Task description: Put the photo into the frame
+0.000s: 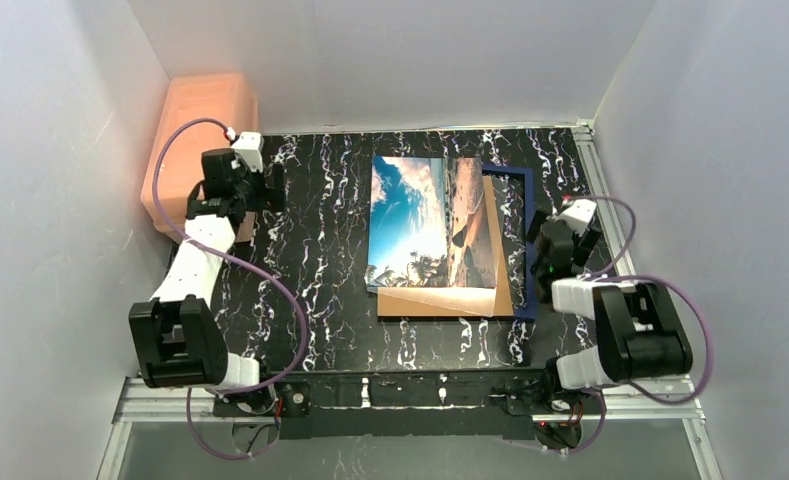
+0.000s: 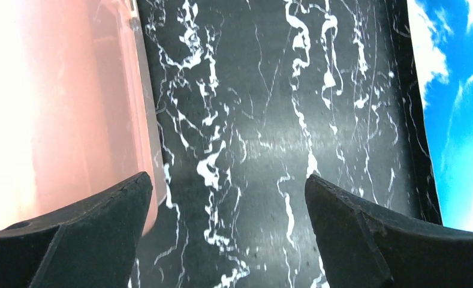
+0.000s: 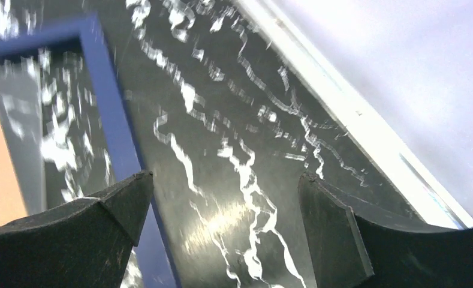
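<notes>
Pose of left arm (image 1: pixel 195 265): up from its base at the near-left corner of the table (image 1: pixel 320 300), bent at the elbow, then stretched along the left edge toward the far-left corner. Ends in left gripper (image 2: pixel 228 186), turned toward the table's middle. Hangs over bare marble with jaws spread wide. Holds nothing, with nothing between the fingers (image 2: pixel 96 228). Pink bin (image 2: pixel 60 120) beside one finger, at the far-left corner. Past the other finger and a strip of marble, blue-sky edge of the photo (image 2: pixel 455 120), well outside the jaws.

Pose of right arm (image 1: pixel 630 335): up from the near-right corner, elbow doubled back by the right edge, wrist reaching inward about midway along that edge. Ends in right gripper (image 3: pixel 225 180), also wide open and gripping nothing. Frames only bare marble in its gap. Navy border of the frame (image 3: pixel 111 102) just beside the inner finger; touching or not, cannot tell. White rail (image 3: pixel 365 138) of the table's right edge past the outer finger.

Photo face up near the table's middle, toward the far edge. Lies slightly askew over the frame's left part, not seated inside the border. Brown backing board (image 1: pixel 435 302) showing below its near side and as a wedge along its right side. Navy border visible on the right and near sides and part of the far side only.
</notes>
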Available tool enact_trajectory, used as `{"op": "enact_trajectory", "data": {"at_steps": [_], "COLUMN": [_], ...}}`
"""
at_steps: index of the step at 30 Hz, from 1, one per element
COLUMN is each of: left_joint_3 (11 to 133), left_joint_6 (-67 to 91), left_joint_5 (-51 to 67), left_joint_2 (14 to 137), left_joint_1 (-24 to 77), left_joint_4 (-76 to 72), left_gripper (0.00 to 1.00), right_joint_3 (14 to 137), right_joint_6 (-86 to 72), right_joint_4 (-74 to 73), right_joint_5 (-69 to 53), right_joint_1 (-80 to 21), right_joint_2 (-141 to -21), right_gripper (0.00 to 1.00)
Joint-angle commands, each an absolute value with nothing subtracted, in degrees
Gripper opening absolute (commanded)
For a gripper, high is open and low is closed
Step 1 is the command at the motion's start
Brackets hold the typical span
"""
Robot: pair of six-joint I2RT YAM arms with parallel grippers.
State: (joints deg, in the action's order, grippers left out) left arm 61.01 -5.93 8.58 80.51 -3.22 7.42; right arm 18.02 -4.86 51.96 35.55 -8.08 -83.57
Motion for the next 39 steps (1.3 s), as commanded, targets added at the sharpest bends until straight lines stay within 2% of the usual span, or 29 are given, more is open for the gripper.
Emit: {"op": "enact_trajectory", "data": {"at_steps": [1, 3, 5, 6, 7, 8, 11, 14, 26, 39], "left_joint_3": [64.05, 62.47, 61.88, 62.23, 62.94, 63.95, 67.45, 69.40, 75.94, 81.14], "left_joint_6": [-7.66, -6.25, -4.78, -4.26, -3.94, -3.84, -4.30, -4.32, -0.78, 6.05], "left_joint_5": [10.51, 12.66, 15.49, 16.76, 17.86, 18.99, 22.82, 25.51, 27.48, 30.59], "left_joint_2": [76.08, 71.84, 68.18, 67.12, 66.51, 66.32, 67.57, 69.81, 86.21, 101.78], "left_joint_1": [-3.49, -3.51, -3.50, -3.50, -3.48, -3.43, -3.38, -3.19, 6.11, 13.83], "left_joint_4": [28.92, 28.30, 28.92, 29.60, 30.61, 31.77, 35.25, 36.52, 33.75, 27.54], "left_gripper": [0.99, 0.99, 0.99, 0.99, 0.99, 0.98, 0.99, 0.99, 0.99, 0.99], "right_joint_3": [34.71, 37.63, 39.71, 40.94, 41.66, 43.35, 53.28, 55.48, 56.16, 53.77], "right_joint_6": [-25.65, -17.83, -33.61, -39.15, -37.51, -35.88, -32.35, -29.41, -26.23, -26.38], "right_joint_4": [17.53, 16.57, 8.59, 5.75, 7.56, 6.56, -5.17, -7.21, -8.60, -6.07], "right_joint_5": [51.45, 41.33, 40.23, 34.85, 25.08, 20.94, 14.15, 6.82, 1.67, -3.46], "right_joint_1": [-7.05, -6.83, -5.38, -3.08, -0.96, -0.70, -1.72, -2.93, -10.06, -10.37], "right_joint_2": [-74.83, -73.29, -71.85, -71.11, -71.21, -72.01, -77.83, -81.09, -88.68, -93.40], "right_gripper": [0.99, 0.99, 0.99, 0.99, 0.99, 0.99, 0.99, 0.99, 0.99, 0.99]}}
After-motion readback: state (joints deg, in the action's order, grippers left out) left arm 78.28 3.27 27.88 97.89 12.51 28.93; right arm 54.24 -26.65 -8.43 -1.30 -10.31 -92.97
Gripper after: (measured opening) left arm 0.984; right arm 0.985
